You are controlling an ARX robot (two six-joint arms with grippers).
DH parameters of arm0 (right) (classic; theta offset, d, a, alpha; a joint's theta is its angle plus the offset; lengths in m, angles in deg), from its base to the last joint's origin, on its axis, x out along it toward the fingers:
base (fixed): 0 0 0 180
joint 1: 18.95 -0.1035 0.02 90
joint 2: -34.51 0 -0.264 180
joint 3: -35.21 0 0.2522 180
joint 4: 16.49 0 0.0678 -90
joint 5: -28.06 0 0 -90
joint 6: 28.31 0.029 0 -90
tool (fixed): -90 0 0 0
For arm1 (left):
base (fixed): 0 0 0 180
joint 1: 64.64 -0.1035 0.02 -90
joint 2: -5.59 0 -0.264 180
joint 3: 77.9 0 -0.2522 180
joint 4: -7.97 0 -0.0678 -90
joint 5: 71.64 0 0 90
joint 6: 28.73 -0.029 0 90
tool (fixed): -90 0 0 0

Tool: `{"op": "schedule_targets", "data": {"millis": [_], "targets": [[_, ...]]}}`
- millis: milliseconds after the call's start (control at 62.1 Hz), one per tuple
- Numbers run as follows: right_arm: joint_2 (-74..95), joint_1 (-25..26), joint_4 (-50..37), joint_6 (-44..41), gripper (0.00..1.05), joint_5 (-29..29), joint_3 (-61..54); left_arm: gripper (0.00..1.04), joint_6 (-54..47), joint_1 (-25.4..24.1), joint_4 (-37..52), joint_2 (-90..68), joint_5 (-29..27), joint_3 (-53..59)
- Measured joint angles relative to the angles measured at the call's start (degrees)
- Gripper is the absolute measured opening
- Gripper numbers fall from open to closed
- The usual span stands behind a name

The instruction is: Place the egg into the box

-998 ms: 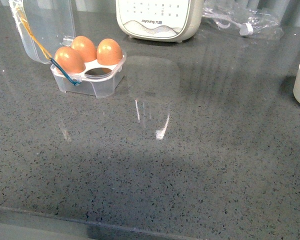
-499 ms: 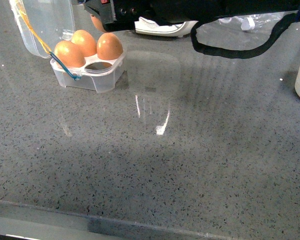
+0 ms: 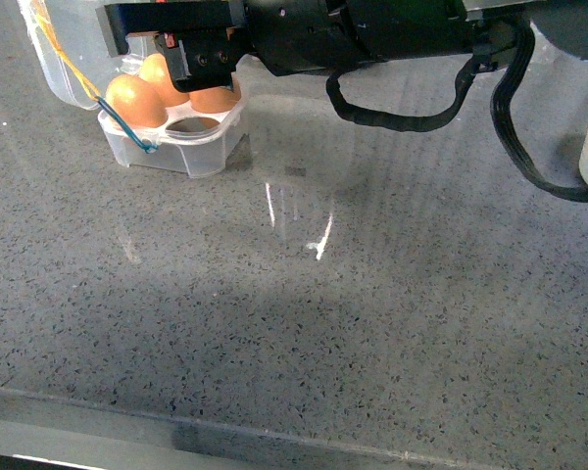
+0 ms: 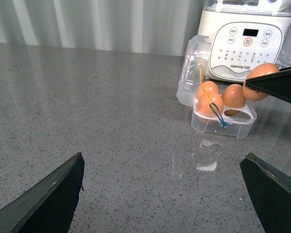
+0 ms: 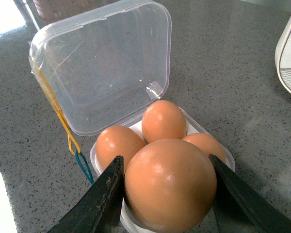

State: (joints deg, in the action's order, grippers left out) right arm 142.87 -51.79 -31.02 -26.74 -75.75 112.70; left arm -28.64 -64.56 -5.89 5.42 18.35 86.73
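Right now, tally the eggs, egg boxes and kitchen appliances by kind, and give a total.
Eggs: 4
Egg box: 1
Cream appliance: 1
Total: 6

We find writing on only one thing, the cream machine (image 4: 242, 43) in the left wrist view. Its front has a white panel (image 4: 245, 51) with round buttons (image 4: 231, 41) and rows of tiny marks under them. These marks are too small for us to read. At the top of the panel sits a small dark screen (image 4: 250, 32), and we cannot make out any number on it. Near the bottom edge there is a short grey word (image 4: 241, 69). We think it says "Joyoung", but it is small and blurry.
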Motion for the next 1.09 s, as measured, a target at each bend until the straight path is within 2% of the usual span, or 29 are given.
{"op": "schedule_targets", "data": {"millis": [708,1047,1095], "targets": [[1.3,-0.5,0.9,-0.9,0.44,-1.0,0.2,0.98,0.0,0.0,0.0,0.0,0.0,0.0],[1.4,-0.3,1.3,-1.0,0.97,-1.3,0.2,0.98,0.0,0.0,0.0,0.0,0.0,0.0],[1.2,-0.2,1.2,-0.9,0.99,-1.3,0.2,0.98,0.0,0.0,0.0,0.0,0.0,0.0]]}}
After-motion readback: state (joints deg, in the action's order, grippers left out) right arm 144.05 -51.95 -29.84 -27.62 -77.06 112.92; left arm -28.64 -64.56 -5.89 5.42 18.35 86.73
